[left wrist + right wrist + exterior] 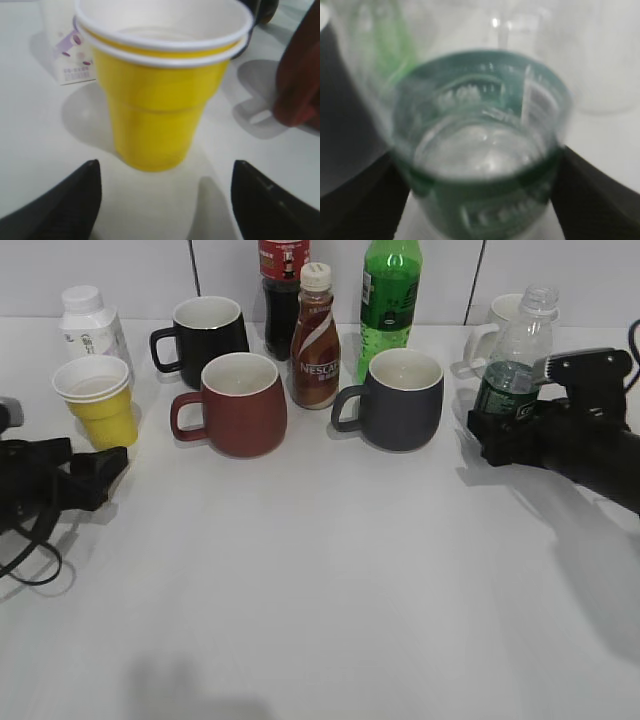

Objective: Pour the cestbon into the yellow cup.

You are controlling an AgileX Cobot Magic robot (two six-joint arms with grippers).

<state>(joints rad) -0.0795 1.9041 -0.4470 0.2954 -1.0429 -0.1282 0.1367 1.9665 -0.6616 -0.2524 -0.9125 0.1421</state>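
The cestbon (520, 345), a clear ribbed bottle with a dark green label and no cap, stands upright at the right. My right gripper (488, 430) is open around its lower part. In the right wrist view the black fingers (477, 167) are on both sides of the cestbon (480, 145). The yellow cup (100, 400), with a white rim, stands at the far left. My left gripper (108, 465) is open and empty just in front of it. In the left wrist view the yellow cup (160, 100) stands beyond the spread fingertips (165, 187), not between them.
A black mug (205, 335), a red mug (240, 405) and a grey mug (400, 400) stand in the middle. Behind them are a Nescafe bottle (315, 340), a cola bottle (283, 280) and a green soda bottle (390, 300). A white bottle (90, 325) stands behind the cup, a white mug (497, 325) behind the cestbon.
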